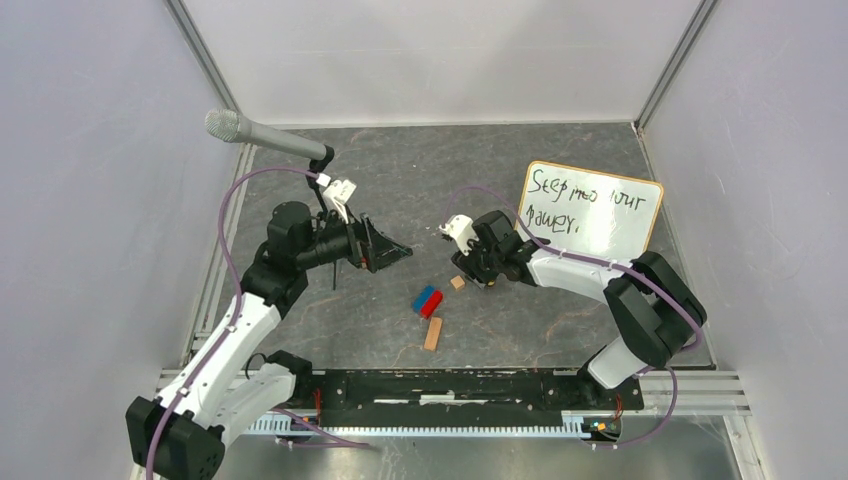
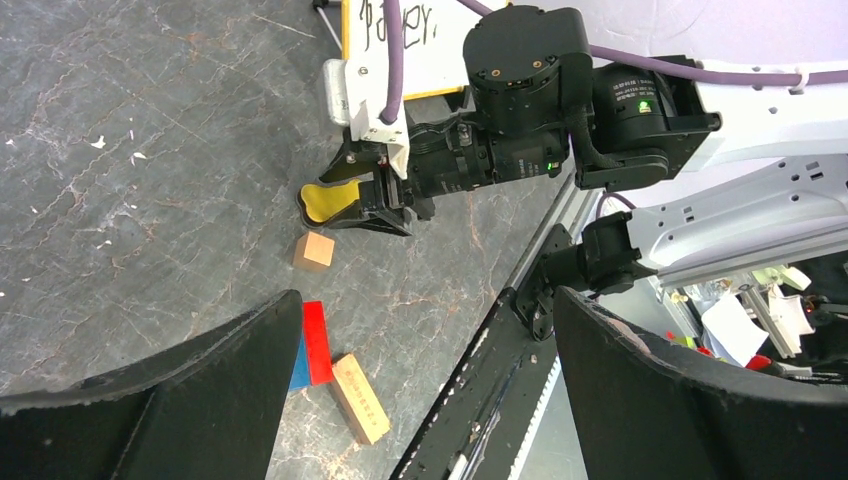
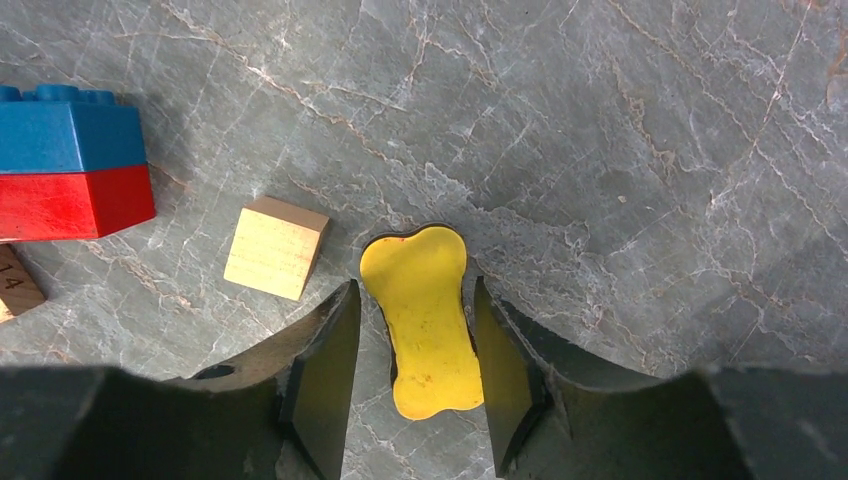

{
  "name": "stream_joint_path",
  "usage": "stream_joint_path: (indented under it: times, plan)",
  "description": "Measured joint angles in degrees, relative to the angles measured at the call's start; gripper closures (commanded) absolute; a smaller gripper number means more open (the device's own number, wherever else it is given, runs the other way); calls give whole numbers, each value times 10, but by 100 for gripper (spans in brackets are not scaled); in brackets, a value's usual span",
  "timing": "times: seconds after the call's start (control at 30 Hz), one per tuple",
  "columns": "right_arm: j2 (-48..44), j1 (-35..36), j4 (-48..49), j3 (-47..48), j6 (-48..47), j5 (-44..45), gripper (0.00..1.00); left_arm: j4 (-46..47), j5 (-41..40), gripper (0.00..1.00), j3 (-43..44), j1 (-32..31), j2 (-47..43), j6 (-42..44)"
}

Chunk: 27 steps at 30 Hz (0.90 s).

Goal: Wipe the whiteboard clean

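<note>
Right now the whiteboard (image 1: 590, 210) stands on the desk (image 1: 400, 170) in the upper right of the top view. It's turned a bit off square, w/ two lines of black handwriting across it, none of it wiped. The right arm's forearm and purple cable pass in front of the board's lower edge.

The right pincer (image 3: 412, 300) sits low at the desk near the center of the top view, near the board's left edge but not on it. In the right wrist view its two dark fingers (image 3: 325, 370) straddle a yellow bone-shaped eraser (image 3: 425, 330) lying flat on the desk. One finger looks to touch it and a thin dark line shows at the other, so can't tell whether it's clamped or only bracketed.

A small wooden cube (image 3: 276, 247) sits just left of the eraser in that view, not touching it. A red-and-blue stud brick (image 3: 70, 175) is at the left frame edge. In the top view a long wooden block (image 1: 433, 333) lies just below the brick.

The left pincer (image 1: 385, 250) hangs above the desk left of center, jaws spread wide w/ nothing between them, aimed toward the right arm. A microphone (image 1: 265, 137) pokes in at upper left.
</note>
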Motion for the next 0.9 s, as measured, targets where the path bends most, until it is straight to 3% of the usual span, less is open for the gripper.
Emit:
stream_joint_path:
  times: [0.17, 0.47, 0.7, 0.9]
  plan:
    - [1, 0, 3, 0, 0, 0, 51, 8, 1, 0, 0, 0, 12, -4]
    - [1, 0, 23, -11, 4, 0, 66, 12, -10, 0, 0, -30, 27, -6]
    - [-10, 0, 49, -21, 22, 4, 86, 15, -89, 0, 0, -117, 38, -6]
    - [-69, -7, 77, -57, 71, 37, 90, 79, -144, 0, 0, -137, 49, -19]
